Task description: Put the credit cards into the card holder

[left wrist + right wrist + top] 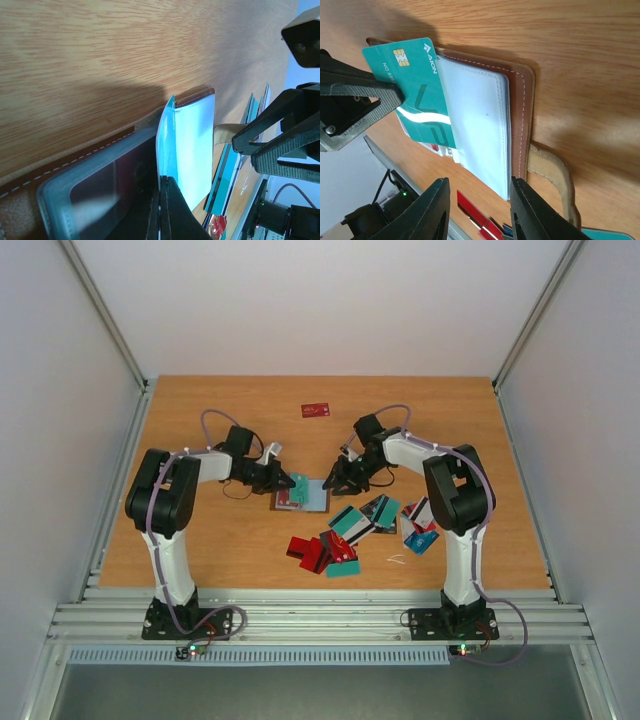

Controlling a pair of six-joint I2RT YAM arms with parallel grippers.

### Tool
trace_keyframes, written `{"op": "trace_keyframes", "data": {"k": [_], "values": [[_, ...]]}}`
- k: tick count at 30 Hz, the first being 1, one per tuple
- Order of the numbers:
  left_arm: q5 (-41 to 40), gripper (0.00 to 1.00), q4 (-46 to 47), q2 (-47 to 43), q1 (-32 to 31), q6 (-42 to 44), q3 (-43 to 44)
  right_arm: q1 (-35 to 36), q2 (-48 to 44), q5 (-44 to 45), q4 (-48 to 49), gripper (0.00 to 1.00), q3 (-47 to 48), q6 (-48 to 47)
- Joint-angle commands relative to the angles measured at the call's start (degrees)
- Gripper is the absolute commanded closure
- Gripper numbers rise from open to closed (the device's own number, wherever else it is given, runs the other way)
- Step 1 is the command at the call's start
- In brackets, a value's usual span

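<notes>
- Card holder [303,498]: lies open and flat near the middle of the table, between the two grippers. Brown leather with pale stitching, a pale clear sleeve [480,120] on top and a tan strap loop [552,170] at one edge.
- Teal card [415,85]: sits partly over the card holder, with neither long edge tucked under the sleeve. The chip end points toward the back of the table.
- Left gripper: clenched on the outer edge of the teal card, fingers [167,210] pressed together with the card pinched between them.
- Right gripper [477,200]: released, jaws apart with nothing between them. Hangs over the near edge of the sleeve; cannot tell whether it touches.
- Credit cards [350,530]: scattered loose in red, teal, blue and white just in front of the card holder, toward the right arm's side, several overlapping.
- Red card [316,410]: lies alone farther back, well apart from the rest.
- Table [200,420]: light wood grain, enclosed by plain pale walls on three sides, with a ribbed metal rail [320,618] along the near edge where both arm bases are bolted.
</notes>
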Motion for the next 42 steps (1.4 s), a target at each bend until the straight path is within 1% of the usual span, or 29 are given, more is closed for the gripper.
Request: {"op": "trace_keyframes", "data": {"k": [1, 8, 14, 22, 24, 28, 36, 42], "values": [[-3.89, 1.00, 2.93, -0.78, -0.41, -0.47, -1.44, 0.42, 1.27, -0.66, 1.41, 0.66, 1.41, 0.08], [-3.08, 1.00, 1.78, 0.00, -1.33, -0.74, -1.28, 0.54, 5.60, -0.40, 2.97, 0.77, 0.94, 1.39], [-2.85, 1.00, -2.22, 0.11, -1.65, -0.63, -1.51, 0.55, 6.47, 0.17, 4.70, 0.86, -0.83, 2.31], [-1.86, 1.00, -10.13, -1.60, -1.68, 2.62, -1.27, 0.55, 6.56, 1.50, 4.88, 0.88, -2.02, 2.39], [-1.30, 1.00, -10.93, -1.46, -1.63, 3.28, -1.18, 0.55, 6.52, 1.53, 5.09, 0.89, -2.05, 2.51], [-0.75, 1.00, -8.84, -0.07, -1.90, 2.26, -1.05, 0.55, 6.53, 1.28, 5.68, 0.89, -2.25, 2.94], [-0.52, 1.00, -3.49, 2.23, -3.51, -3.09, -0.32, 0.55, 5.93, 0.64, 6.91, 0.89, -3.49, 4.14], [-1.76, 1.00, -0.32, 2.49, -4.82, -6.62, -1.53, 0.55, 5.88, -0.03, 6.86, 0.89, -3.58, 4.82]]}}
